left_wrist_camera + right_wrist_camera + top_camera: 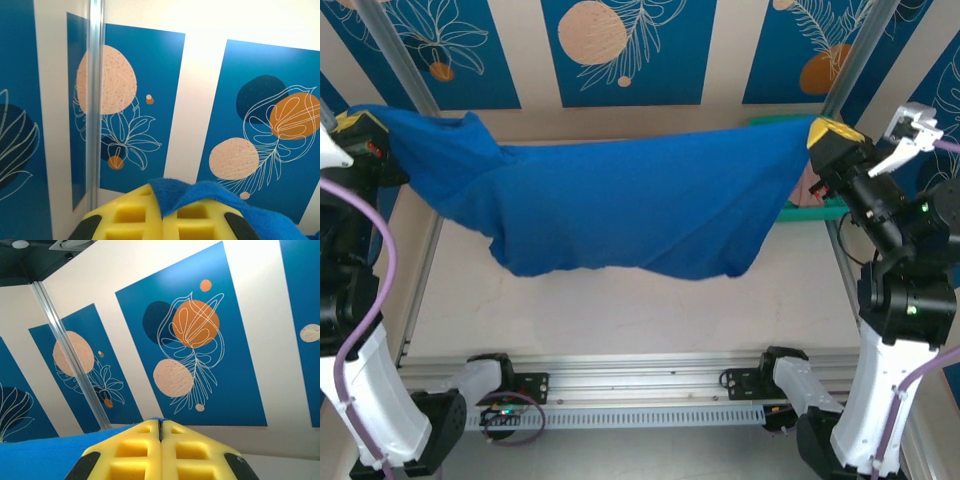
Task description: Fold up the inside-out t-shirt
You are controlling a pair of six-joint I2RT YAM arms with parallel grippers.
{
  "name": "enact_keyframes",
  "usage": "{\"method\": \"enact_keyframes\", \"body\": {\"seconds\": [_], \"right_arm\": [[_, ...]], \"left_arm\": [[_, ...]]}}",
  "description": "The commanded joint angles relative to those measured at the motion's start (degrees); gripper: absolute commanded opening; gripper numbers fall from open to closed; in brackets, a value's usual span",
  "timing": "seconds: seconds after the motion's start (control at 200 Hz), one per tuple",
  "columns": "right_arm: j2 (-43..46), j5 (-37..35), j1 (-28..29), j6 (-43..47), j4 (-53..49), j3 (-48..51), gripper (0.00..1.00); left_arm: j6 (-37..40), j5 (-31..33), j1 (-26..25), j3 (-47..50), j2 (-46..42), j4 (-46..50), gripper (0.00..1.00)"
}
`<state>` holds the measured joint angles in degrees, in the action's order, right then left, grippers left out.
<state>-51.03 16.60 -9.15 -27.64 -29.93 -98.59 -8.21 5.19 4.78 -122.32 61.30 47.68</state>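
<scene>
The blue t-shirt [620, 215] hangs stretched across the frame's middle. The left gripper [365, 125], upper left, and the right gripper [830, 133], upper right, each pinch one end with jaws closed.

Desk [620, 310]: pale beige top, centre of frame. Grey rail [640, 385] along its lower edge, carrying my two arm bases. Right centre: green item [810, 212] with pink cloth [807, 185] against it.
</scene>
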Motion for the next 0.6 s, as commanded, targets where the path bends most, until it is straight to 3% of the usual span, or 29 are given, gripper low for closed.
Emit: {"method": "enact_keyframes", "body": {"seconds": [0.0, 0.295, 0.445, 0.595], "right_arm": [[2.55, -4.34, -0.37, 2.57, -3.72, -1.97, 0.00], [1.44, -6.31, -0.35, 4.30, -2.76, -3.11, 0.00], [-3.28, -3.90, -0.22, 1.89, 1.24, -0.14, 0.00], [-9.73, -2.68, 0.39, 1.45, 2.14, -1.20, 0.00]], "left_arm": [[3.26, 3.07, 0.72, -1.56, -1.00, -0.39, 0.00], [2.09, -1.50, 0.72, -5.29, 4.21, -2.02, 0.00], [-2.12, -7.48, 0.73, -5.08, 10.33, -1.31, 0.00], [-3.21, -8.71, 0.73, -4.63, 16.28, -0.52, 0.00]]}}
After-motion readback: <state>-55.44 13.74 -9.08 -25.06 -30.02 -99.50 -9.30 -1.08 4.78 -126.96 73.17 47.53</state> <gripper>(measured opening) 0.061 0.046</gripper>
